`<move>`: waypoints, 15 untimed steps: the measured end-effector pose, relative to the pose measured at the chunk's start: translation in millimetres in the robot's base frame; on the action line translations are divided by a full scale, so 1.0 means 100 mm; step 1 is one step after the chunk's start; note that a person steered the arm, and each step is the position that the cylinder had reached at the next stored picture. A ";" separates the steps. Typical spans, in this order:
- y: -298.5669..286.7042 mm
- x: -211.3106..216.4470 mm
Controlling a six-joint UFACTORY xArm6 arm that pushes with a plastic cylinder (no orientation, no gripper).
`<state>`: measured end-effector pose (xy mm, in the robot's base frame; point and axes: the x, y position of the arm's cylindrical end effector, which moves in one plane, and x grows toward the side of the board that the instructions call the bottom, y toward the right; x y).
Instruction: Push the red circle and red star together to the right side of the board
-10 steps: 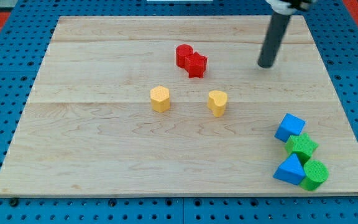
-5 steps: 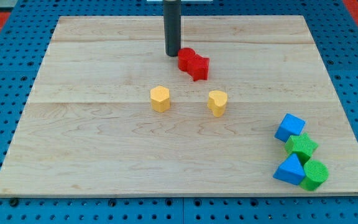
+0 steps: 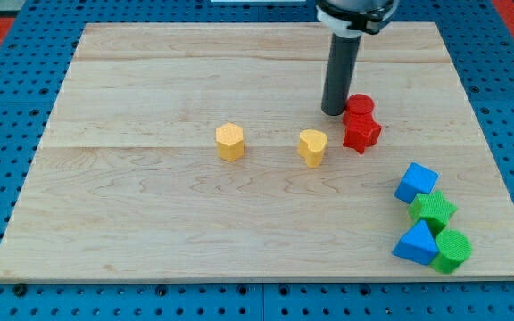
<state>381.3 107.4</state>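
- My tip (image 3: 333, 112) is a bare rod end with no claw to spread or pinch; it sits touching the left edge of the red circle (image 3: 359, 105), right of centre in the frame.
- The red star (image 3: 361, 133) touches the circle just below it.
- A yellow heart (image 3: 311, 146) lies lower left of the star, a yellow hexagon (image 3: 229, 141) further left.
- Blue and green blocks cluster at the lower right of the board (image 3: 132, 223).

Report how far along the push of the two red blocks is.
Done: the red circle and red star touch and sit right of the board's middle. In hand: my tip presses the circle's left side. Left: carry both to the right edge; the blue cube cluster lies below that path.
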 end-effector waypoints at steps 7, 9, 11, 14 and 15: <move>0.79 -0.20; 0.56 0.07; 0.39 0.14; 0.30 0.13; 0.21 0.14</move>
<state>395.0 127.9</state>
